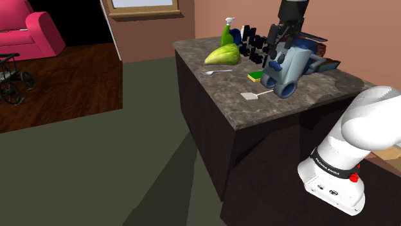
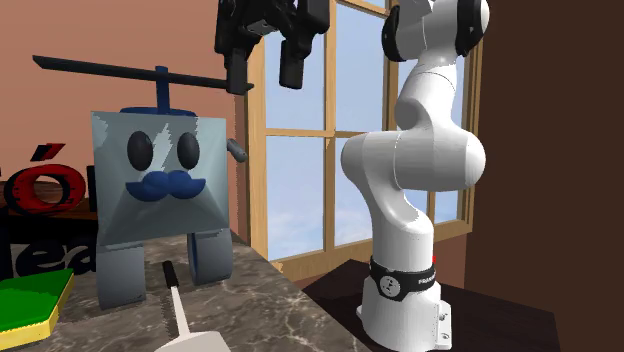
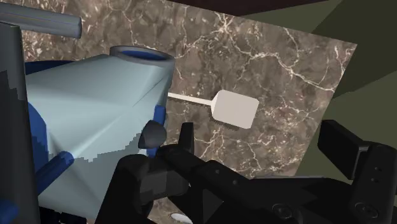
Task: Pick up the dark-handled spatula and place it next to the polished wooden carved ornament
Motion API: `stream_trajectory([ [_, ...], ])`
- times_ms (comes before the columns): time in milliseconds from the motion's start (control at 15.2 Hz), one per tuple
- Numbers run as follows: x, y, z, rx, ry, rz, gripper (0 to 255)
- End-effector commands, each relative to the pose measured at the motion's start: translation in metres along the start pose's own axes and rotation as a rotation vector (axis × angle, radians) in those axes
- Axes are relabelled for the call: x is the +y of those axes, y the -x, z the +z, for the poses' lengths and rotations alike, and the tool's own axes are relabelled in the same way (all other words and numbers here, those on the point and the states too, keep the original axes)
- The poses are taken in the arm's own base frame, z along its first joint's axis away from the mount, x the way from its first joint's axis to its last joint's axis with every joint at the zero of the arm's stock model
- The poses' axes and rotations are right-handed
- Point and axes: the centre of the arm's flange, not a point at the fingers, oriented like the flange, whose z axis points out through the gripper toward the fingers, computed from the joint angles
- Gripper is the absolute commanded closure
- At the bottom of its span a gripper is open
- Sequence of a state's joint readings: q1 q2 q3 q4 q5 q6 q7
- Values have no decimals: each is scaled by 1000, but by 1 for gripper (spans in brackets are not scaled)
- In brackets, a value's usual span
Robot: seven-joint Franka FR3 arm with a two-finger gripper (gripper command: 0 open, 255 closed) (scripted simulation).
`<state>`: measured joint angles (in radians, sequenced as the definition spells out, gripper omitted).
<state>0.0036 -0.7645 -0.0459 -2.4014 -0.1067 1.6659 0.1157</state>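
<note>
Spatula [image 1: 256,94] flat on counter [image 1: 283,109] toward its front corner, dark handle end at feet of figure [image 1: 292,64]. Gripper [image 2: 263,75] above figure, fingers apart, empty. We judge spatula light, stiff, thin, maybe slippery; we would pinch pale shaft just clear of figure

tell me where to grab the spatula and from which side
The spatula lies flat on the counter, its dark handle end right beside the blue-grey toy figure. Probably grip the bare thin shaft next to the white blade, straight from above, open end effector closing across it.
</note>
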Motion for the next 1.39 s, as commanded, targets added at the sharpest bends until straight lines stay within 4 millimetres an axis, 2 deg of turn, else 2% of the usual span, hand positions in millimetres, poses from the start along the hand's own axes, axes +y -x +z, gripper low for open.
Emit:
stream_trajectory([
  [0, 0, 0, 0, 0, 0, 0, 0],
  [594, 43, -24, 109, -20, -25, -698, 0],
  [1122, 59, -63, 208, -37, -47, -1318, 0],
  [1320, 59, -63, 219, -38, -47, -1324, 0],
])
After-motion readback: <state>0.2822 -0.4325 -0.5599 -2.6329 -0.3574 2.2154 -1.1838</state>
